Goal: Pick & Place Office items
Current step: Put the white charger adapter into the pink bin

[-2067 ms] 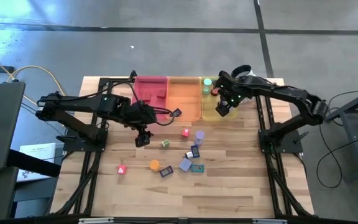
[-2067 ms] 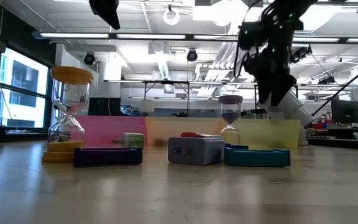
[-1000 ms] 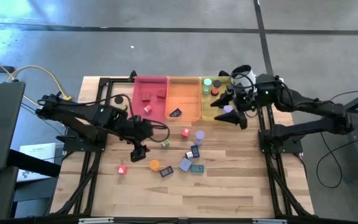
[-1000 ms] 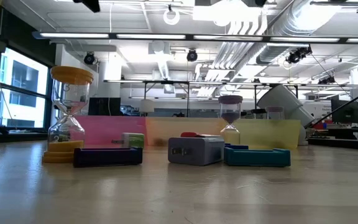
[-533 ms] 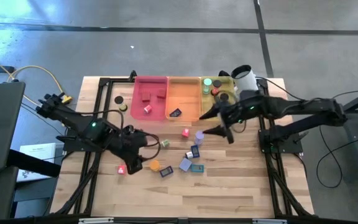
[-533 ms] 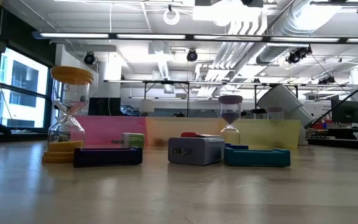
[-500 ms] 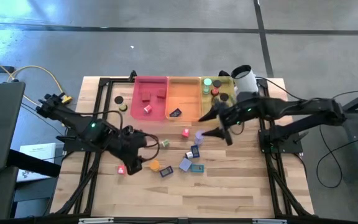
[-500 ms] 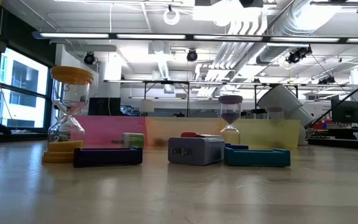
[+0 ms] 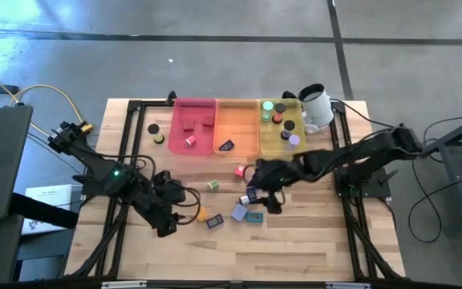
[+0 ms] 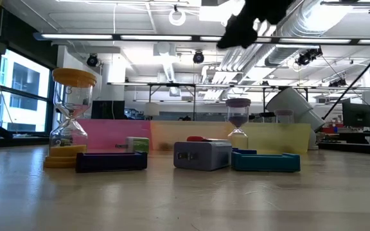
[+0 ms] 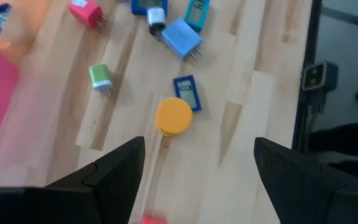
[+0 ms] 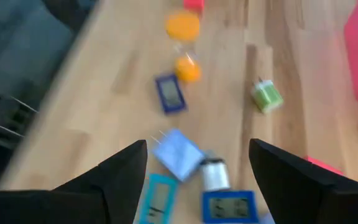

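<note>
Both arms are over the middle of the table (image 9: 311,241), nothing gripped by either.

Left gripper (image 9: 165,227) hangs over the wood toward the table's left edge, near the front of the item cluster. Fingers (image 11: 114,168) spread wide, empty; wrist view looks between them at an orange hourglass (image 11: 173,116) seen end-on, with a dark blue flat piece (image 11: 186,93) just beside it.

Right gripper (image 9: 265,195) is over the centre cluster, just off the front edge of the trays. Fingers (image 12: 120,171) wide apart, empty. Between them in the wrist view: lavender plug block (image 12: 177,152), a small white-and-grey piece (image 12: 214,175), a teal flat piece (image 12: 159,198), a dark blue flat piece (image 12: 228,206).

Loose items on the table:
- pink block (image 9: 239,170) just in front of the orange tray (image 9: 235,116)
- green block (image 9: 212,185) left of the right gripper
- lavender block (image 9: 238,212), teal rectangle (image 9: 254,216), dark blue rectangle (image 9: 214,222) in a tight group mid-table
- orange hourglass (image 9: 200,214) beside the left gripper's wrist

Already in trays along the far edge:
- pink tray (image 9: 184,112): three pink blocks, one near its front wall
- orange tray: one dark flat piece (image 9: 226,146) at its front
- yellow tray (image 9: 295,103): green (image 9: 268,105), red (image 9: 277,118), black (image 9: 289,125) and lavender (image 9: 293,140) round pieces

White cup (image 9: 315,103) stands at the far right corner, just beside the yellow tray. One black-capped hourglass stands on the wood left of the pink tray.

Low view: orange hourglass (image 10: 72,119) upright at left, lavender block (image 10: 203,154) centre, teal piece (image 10: 265,161) touching its right side.
</note>
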Motion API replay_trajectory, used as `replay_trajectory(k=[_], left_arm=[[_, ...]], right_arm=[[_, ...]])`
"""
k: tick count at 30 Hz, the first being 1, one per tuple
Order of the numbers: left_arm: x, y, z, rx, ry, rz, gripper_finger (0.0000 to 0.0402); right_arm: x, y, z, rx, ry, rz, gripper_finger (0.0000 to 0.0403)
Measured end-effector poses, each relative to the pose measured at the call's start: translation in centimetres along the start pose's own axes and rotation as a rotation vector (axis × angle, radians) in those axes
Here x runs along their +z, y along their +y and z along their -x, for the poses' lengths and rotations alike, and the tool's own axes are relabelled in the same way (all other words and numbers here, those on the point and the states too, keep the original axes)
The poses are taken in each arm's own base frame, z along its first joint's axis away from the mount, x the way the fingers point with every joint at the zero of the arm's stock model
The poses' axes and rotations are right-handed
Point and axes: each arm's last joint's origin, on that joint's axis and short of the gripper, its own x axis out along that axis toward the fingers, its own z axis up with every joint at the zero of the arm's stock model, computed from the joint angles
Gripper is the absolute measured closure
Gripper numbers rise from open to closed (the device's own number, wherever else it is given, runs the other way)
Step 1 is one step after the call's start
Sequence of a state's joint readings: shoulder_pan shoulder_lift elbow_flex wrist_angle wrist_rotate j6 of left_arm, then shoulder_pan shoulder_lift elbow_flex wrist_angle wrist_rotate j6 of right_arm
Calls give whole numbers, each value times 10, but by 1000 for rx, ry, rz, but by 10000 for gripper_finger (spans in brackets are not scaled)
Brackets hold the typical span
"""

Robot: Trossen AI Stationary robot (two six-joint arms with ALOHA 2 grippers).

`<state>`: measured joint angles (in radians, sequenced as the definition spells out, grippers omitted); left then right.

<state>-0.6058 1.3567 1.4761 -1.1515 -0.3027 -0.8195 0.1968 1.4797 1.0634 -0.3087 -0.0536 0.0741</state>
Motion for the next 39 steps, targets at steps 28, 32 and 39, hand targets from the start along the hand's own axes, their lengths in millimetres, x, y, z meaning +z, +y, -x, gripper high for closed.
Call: replay_trajectory(k=[28,32,39], left_arm=[[-10,-5,4,-59,85,-20,109],[-10,-5,4,-59,85,-19,109],[-9,-5,4,-47,71,-17,109]], right_arm=[[-50,5,-90,-165,286,179,133],[-52,4,-95,-165,293,200,133],[-50,-1,-95,-170,279,222,133]])
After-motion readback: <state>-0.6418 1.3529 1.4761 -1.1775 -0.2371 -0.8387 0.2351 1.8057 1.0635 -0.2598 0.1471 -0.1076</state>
